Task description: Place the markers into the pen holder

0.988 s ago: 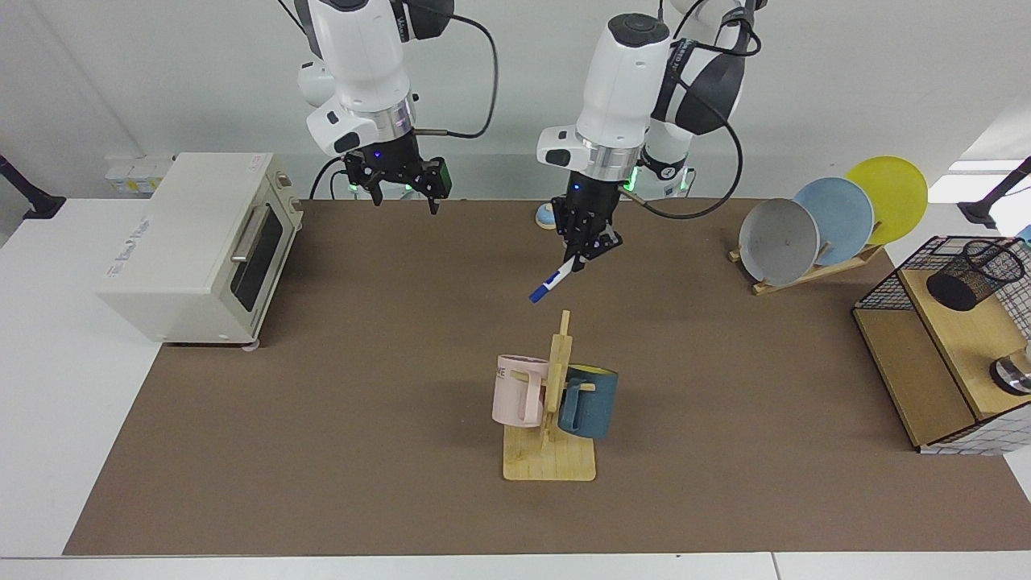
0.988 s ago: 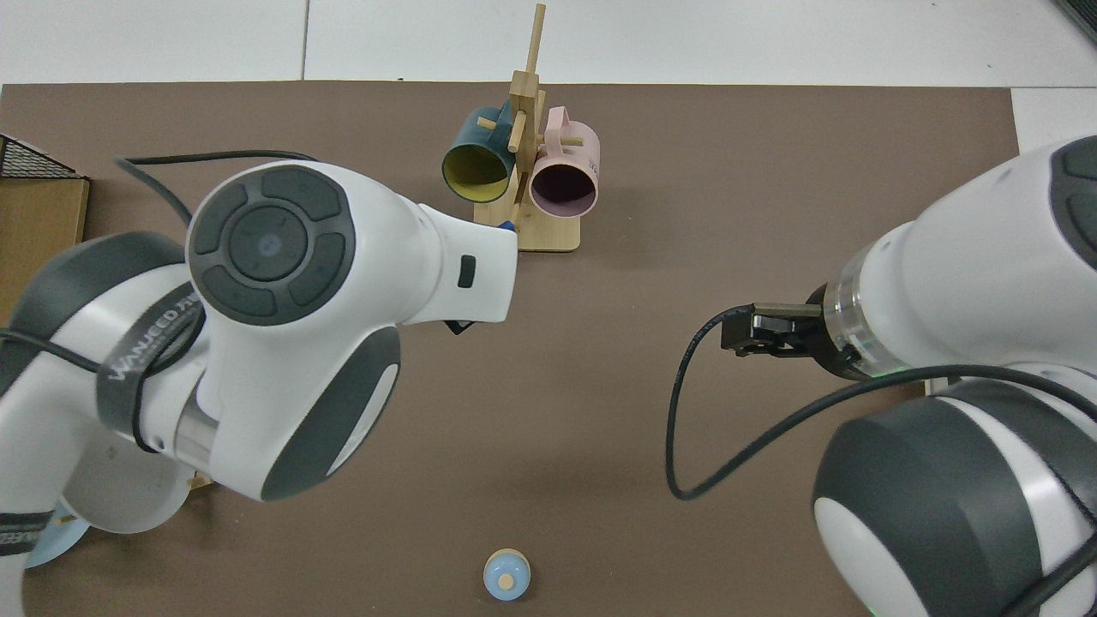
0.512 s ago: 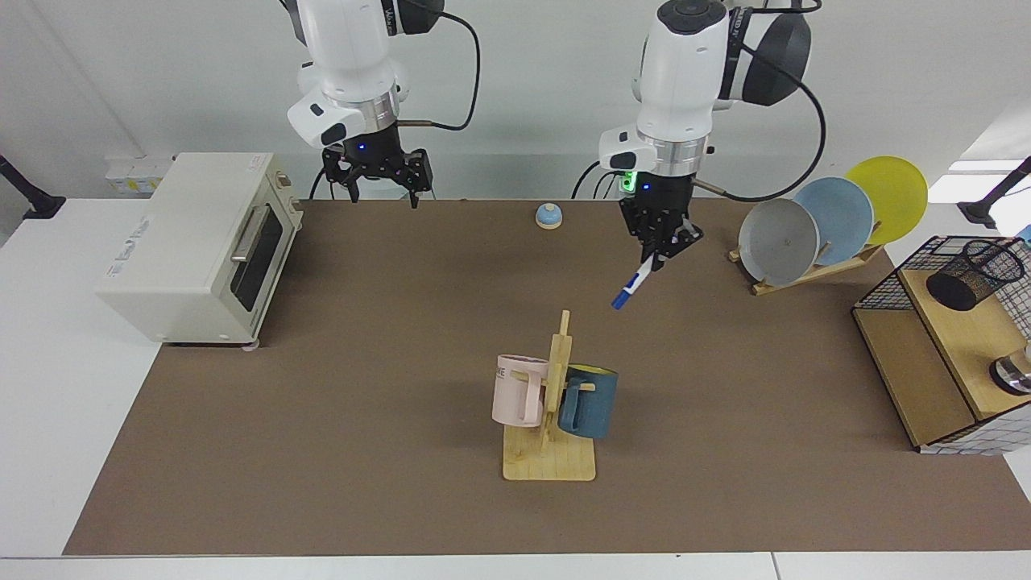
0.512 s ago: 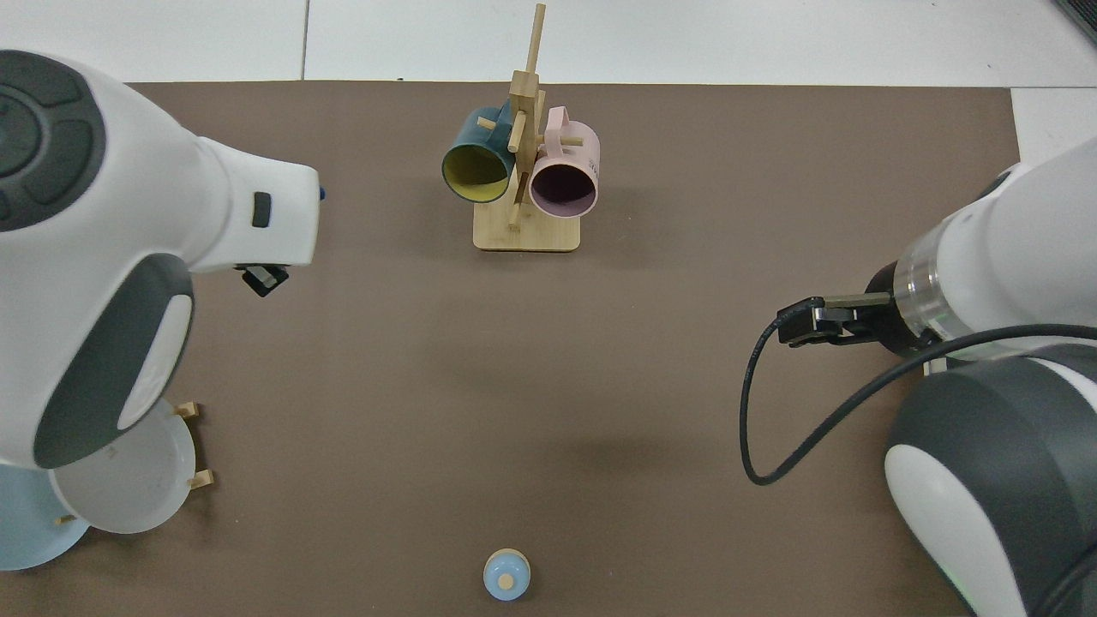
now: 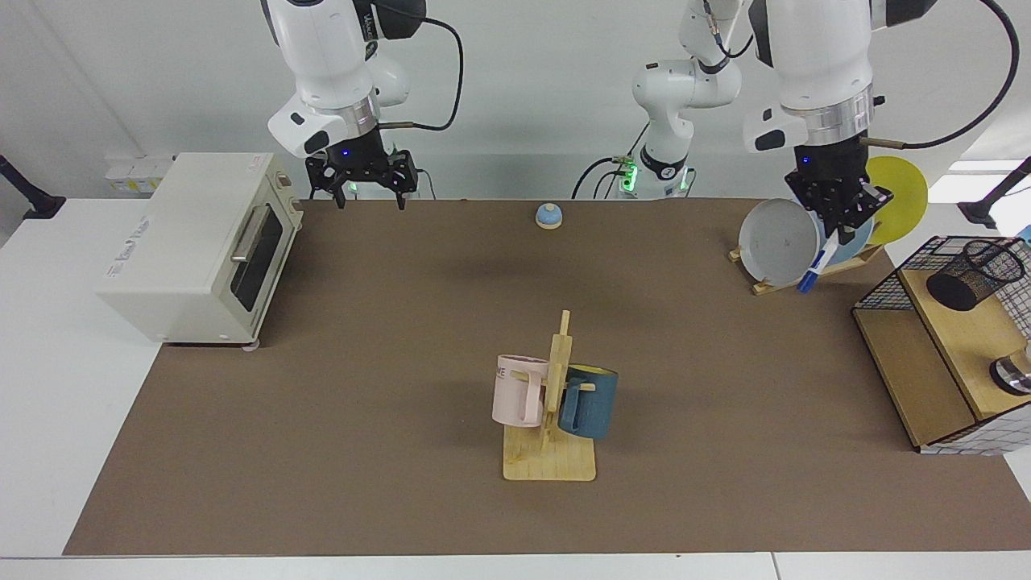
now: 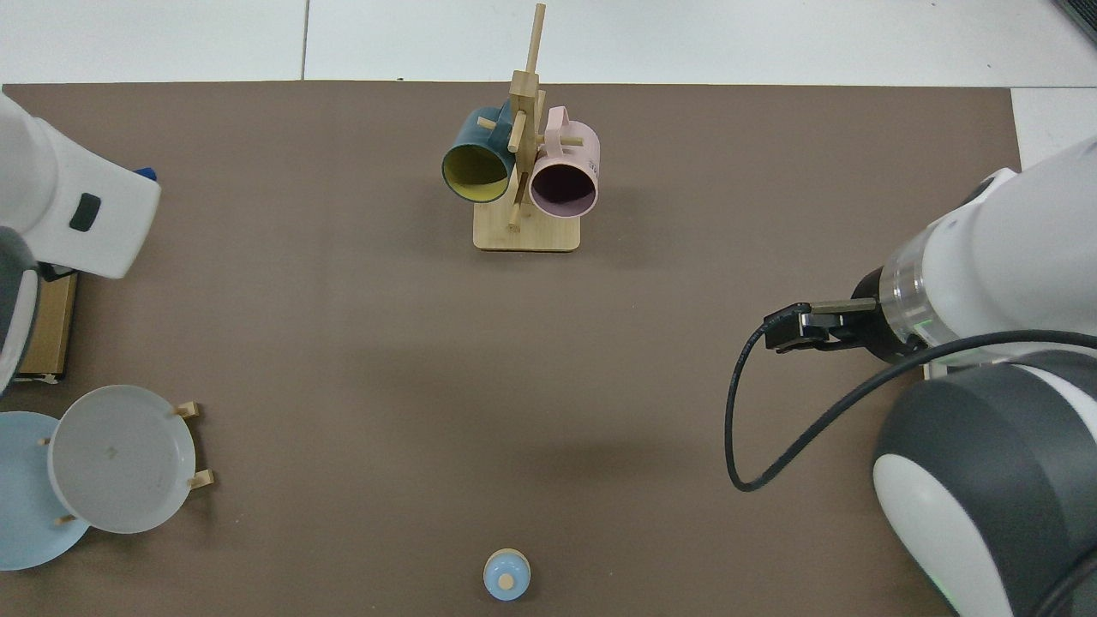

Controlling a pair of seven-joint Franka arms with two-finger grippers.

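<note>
Marker [image 5: 813, 270] hangs from the left gripper [image 5: 840, 232], pinched by its upper end between the closed fingers, with the blue-capped end pointing down and slanting away from the hand toward the mug rack side. It is in the air in front of the grey plate [image 5: 777, 242], clear of the table [image 5: 403, 338]. In the top view only its blue tip [image 6: 146, 174] peeks out past the arm's white wrist.

From this hand the pen holder [image 5: 975, 274] lies further out, toward the table's end, on the wooden shelf [image 5: 958, 338] inside the wire basket frame [image 5: 886, 286], and well apart from the marker. Its open rim faces up, so I judge the marker must be carried across above the frame and brought closer to upright, cap end lowest, before it goes in.

The left arm is plainly the nearer one. The right gripper [image 5: 362, 179] waits by the toaster oven [image 5: 193, 242], fingers spread and empty, far from the holder.
</note>
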